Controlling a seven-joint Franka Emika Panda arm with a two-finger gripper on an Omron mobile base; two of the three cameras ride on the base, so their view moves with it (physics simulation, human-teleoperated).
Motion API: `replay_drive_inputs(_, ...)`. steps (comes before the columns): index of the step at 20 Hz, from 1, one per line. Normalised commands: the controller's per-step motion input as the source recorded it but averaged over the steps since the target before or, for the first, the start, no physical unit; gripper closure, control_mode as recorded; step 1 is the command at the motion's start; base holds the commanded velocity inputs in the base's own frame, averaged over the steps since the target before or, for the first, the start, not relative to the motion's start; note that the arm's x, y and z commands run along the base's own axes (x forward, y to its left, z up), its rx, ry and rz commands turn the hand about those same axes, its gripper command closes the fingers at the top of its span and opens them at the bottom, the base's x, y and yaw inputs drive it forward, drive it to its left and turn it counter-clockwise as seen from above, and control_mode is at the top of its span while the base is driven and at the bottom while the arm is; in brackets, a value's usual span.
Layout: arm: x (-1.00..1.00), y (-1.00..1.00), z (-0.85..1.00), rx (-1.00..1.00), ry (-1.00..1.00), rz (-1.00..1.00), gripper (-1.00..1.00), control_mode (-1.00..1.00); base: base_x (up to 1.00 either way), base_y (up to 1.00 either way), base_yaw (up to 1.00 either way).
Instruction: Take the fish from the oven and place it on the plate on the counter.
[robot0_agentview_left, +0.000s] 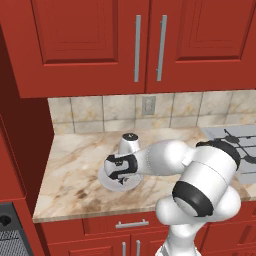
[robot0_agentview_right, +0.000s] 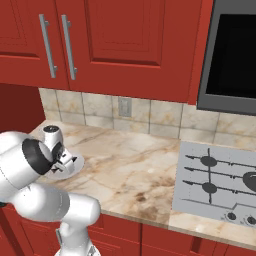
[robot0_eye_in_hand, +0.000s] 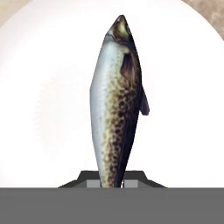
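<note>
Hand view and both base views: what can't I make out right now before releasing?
- Slender silvery-grey fish: tail end cut off in hand view by the grey band between the fingers.
- Round white plate: largely covered by the arm in left base view.
- Fish-to-plate contact: cannot tell.

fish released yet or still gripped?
Gripped: the pincer is shut on the fish, whose tail sits between the fingertips over the plate.
</note>
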Motion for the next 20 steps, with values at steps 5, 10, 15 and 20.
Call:
replay_drive_inputs(5,0.19,0.09,-0.22,0.0,0.0,0.0,1.0,-1.0,0.0,0.0,0.0)
replay_drive_inputs(10,0.13,0.03,-0.25,0.0,0.0,0.0,1.0,-1.0,0.0,0.0,0.0)
replay_drive_inputs(15,0.03,0.0,-0.26,0.0,0.0,0.0,1.0,-1.0,0.0,0.0,0.0)
replay_drive_inputs(20,0.0,-0.05,-0.14,-0.01,0.0,0.0,-1.0,-1.0,0.0,0.0,0.0)
